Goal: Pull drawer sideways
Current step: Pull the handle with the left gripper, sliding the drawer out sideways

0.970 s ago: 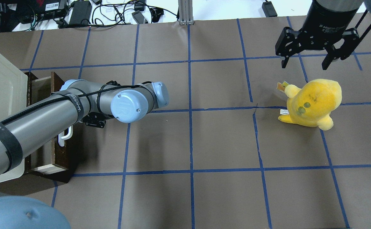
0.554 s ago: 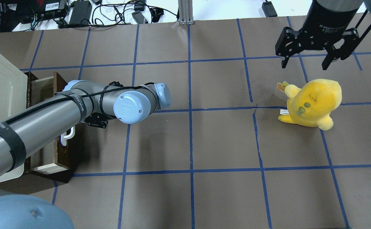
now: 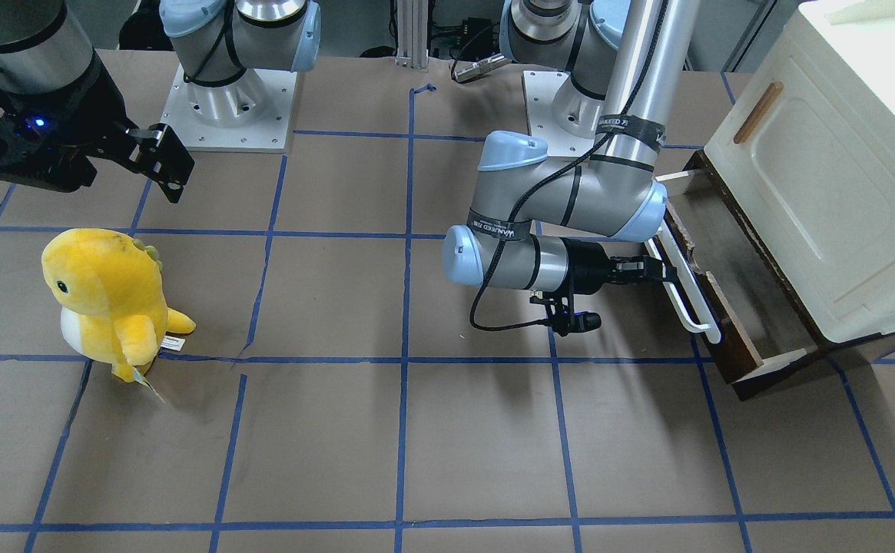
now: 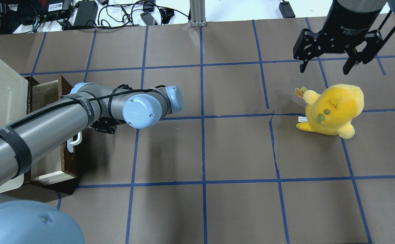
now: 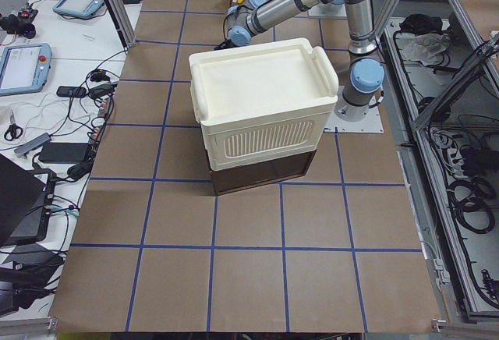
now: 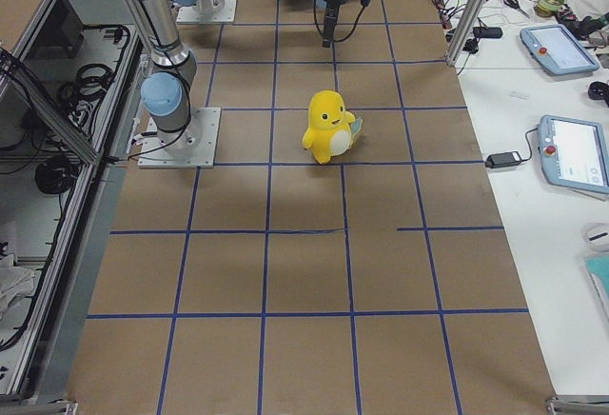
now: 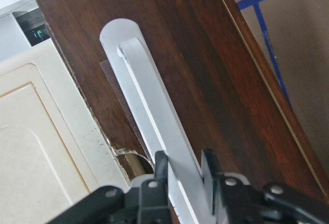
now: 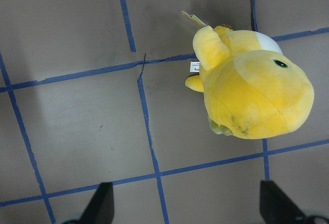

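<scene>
Clamping the white bar handle (image 7: 149, 106), the left gripper (image 7: 184, 170) holds the drawer (image 3: 726, 247) partly out, pale floor showing, at the bench's left edge; right gripper (image 4: 323, 67) hangs spread over a plush dinosaur (image 4: 333, 108).

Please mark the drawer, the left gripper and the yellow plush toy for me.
drawer (image 7: 205, 64), left wrist view, on its dark wooden front.
left gripper (image 7: 185, 171), left wrist view, midway between its fingertips.
yellow plush toy (image 3: 94, 276), front-facing view, on its head.
</scene>
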Robot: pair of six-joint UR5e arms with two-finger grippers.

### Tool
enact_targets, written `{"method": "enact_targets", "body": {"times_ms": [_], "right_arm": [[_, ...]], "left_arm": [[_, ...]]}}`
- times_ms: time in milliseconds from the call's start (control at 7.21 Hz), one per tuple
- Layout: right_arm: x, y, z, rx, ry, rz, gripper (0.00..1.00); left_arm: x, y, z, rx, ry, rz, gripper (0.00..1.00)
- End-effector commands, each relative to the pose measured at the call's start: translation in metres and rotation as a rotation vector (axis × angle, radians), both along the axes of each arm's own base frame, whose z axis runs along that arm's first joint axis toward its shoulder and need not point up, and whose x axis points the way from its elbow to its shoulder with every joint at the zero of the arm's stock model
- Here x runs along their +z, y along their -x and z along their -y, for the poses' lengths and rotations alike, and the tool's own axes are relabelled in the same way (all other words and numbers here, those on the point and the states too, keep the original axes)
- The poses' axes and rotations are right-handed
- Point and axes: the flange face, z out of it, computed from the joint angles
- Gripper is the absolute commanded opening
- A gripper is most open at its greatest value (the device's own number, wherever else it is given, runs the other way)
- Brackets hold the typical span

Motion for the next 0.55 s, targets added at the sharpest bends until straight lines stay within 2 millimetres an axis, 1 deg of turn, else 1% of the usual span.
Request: {"method": "enact_targets", "body": {"times_ms": [0,416], "right_arm": [[0.0,0.0,0.0,0.0,0.001,0.0,1.0],[0.0,0.001,0.0,-0.001,0.001,0.0,1.0]], "left_arm": [[-0.002,0.005,-0.001,-0.009,0.0,0.0,0.01],[-0.002,0.017,-0.006,-0.029,0.0,-0.001,0.01]]}}
